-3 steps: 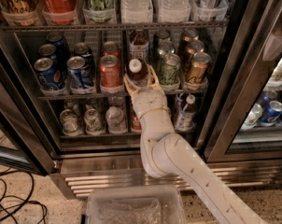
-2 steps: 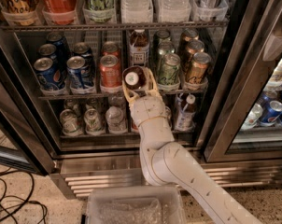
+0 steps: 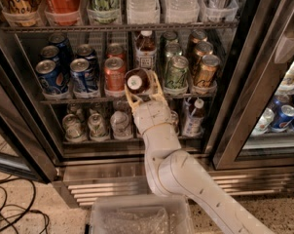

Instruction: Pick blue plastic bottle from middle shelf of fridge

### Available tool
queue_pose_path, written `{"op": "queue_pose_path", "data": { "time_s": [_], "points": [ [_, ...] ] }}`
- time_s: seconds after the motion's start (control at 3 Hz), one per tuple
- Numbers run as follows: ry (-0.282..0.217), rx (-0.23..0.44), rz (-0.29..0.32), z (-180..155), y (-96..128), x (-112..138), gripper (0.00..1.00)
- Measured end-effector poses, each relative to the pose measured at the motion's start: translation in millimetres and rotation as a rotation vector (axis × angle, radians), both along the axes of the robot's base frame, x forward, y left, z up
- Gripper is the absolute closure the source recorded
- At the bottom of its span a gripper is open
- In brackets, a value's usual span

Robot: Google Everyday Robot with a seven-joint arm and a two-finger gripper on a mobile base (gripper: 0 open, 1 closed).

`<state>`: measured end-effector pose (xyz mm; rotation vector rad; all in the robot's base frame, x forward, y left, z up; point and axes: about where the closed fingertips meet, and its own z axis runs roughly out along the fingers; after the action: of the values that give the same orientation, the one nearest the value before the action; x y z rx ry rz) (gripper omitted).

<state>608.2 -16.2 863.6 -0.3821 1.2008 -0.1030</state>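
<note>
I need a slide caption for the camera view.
The end effector holds the brown plastic bottle in front of the middle shelf.

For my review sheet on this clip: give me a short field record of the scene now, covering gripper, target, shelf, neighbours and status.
gripper: in front of the middle shelf, fingers closed around the bottle
brown plastic bottle: held, tipped, white cap toward the camera
middle shelf: wire rack with cans in lanes
second bottle: upright, behind the held one
fridge: steel frame
clear bin: on the floor under the arm
status: grasped; whether it is off the shelf cannot be told
</note>
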Motion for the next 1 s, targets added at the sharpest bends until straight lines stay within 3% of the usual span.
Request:
{"op": "queue_pose_path", "data": {
  "time_s": [0.33,0.67,1.0],
  "points": [
    [0.001,-0.021,0.068,6.3,9.1,-30.9,1.0],
    [-0.032,-0.111,0.199,30.5,25.6,-99.9,1.0],
    [-0.024,-0.198,0.309,48.5,38.9,-156.8,1.0]
  ]
}}
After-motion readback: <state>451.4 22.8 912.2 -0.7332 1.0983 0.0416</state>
